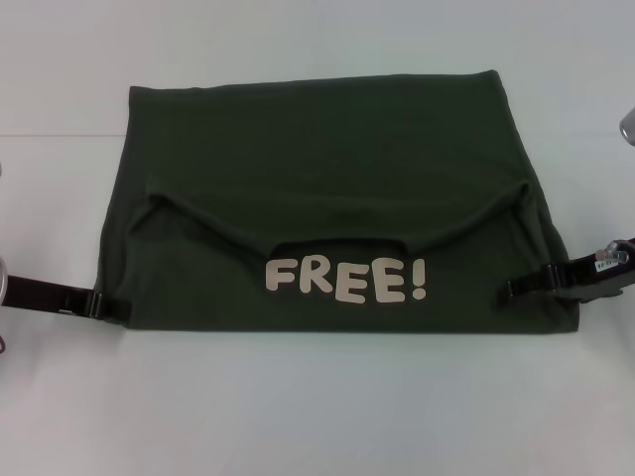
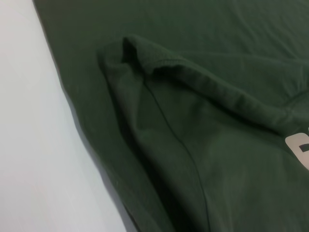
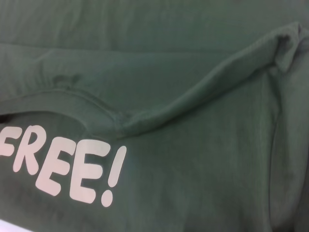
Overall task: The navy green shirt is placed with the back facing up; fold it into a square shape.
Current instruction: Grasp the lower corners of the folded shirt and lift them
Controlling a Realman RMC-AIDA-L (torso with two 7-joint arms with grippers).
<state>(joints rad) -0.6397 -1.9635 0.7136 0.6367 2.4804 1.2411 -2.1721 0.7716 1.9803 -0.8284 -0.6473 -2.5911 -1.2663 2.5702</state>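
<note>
The navy green shirt [image 1: 327, 149] lies flat on the white table [image 1: 317, 407]. Its near part is folded over away from me, so the collar [image 1: 337, 243] and a pale "FREE!" print [image 1: 345, 281] face up. My left gripper [image 1: 112, 307] rests low at the shirt's near left edge, by the fold. My right gripper [image 1: 518, 288] sits on the near right edge. The left wrist view shows a folded edge [image 2: 203, 77] on the shirt [image 2: 203, 34] beside bare table [image 2: 34, 145]. The right wrist view shows the collar seam [image 3: 120, 121] and the print [image 3: 67, 169].
White table surface [image 1: 317, 40] surrounds the shirt on all sides, with a wide strip along the near edge. A grey part of the robot [image 1: 627, 126] shows at the far right edge of the head view.
</note>
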